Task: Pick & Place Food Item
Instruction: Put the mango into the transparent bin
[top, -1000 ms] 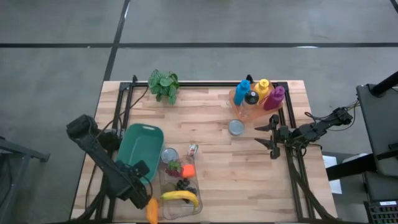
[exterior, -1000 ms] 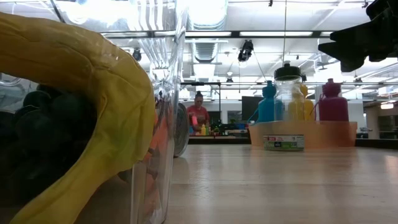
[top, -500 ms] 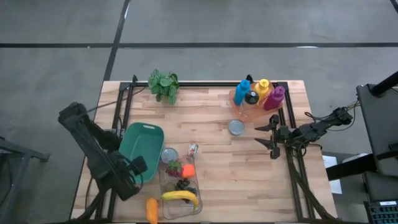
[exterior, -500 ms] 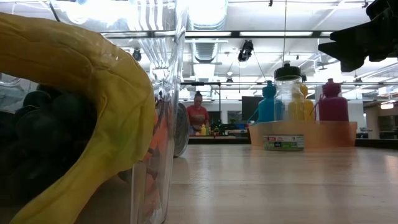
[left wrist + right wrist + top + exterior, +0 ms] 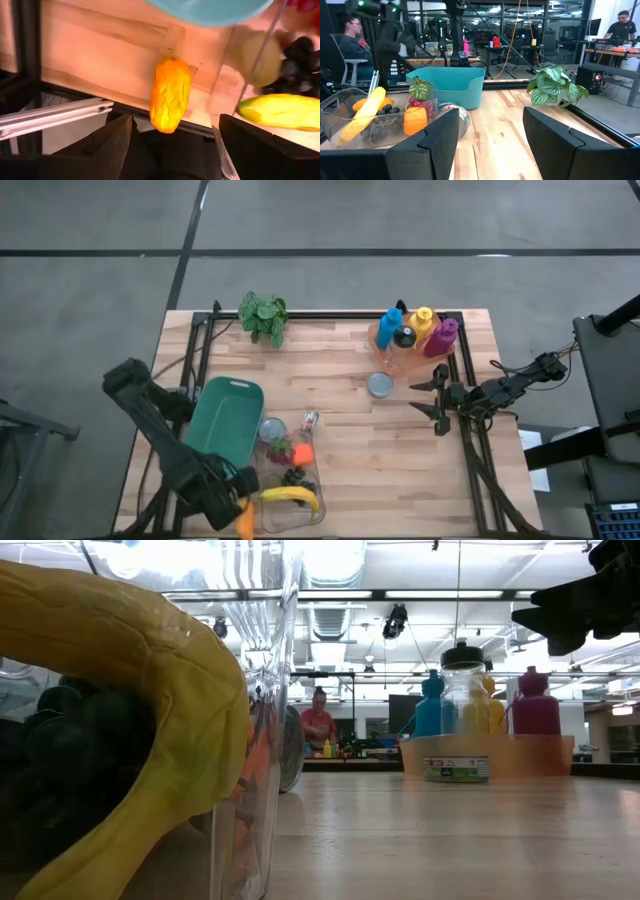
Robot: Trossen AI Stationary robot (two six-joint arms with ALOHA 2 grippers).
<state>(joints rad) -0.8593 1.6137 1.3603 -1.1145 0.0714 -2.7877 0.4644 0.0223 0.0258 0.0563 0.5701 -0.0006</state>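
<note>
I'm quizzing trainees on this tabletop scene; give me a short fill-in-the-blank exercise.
1. The left gripper hovers open over the orange ____ food item.
2. The banana lies inside the clear ____.
3. The right gripper waits beside the ____ of bottles.

Missing words: mango-like; container; tray

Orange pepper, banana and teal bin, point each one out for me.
orange pepper (image 5: 170, 95), left wrist view, middle of its wrinkled body
banana (image 5: 289, 495), high view, middle of its curve
teal bin (image 5: 222, 420), high view, bare floor inside
</note>
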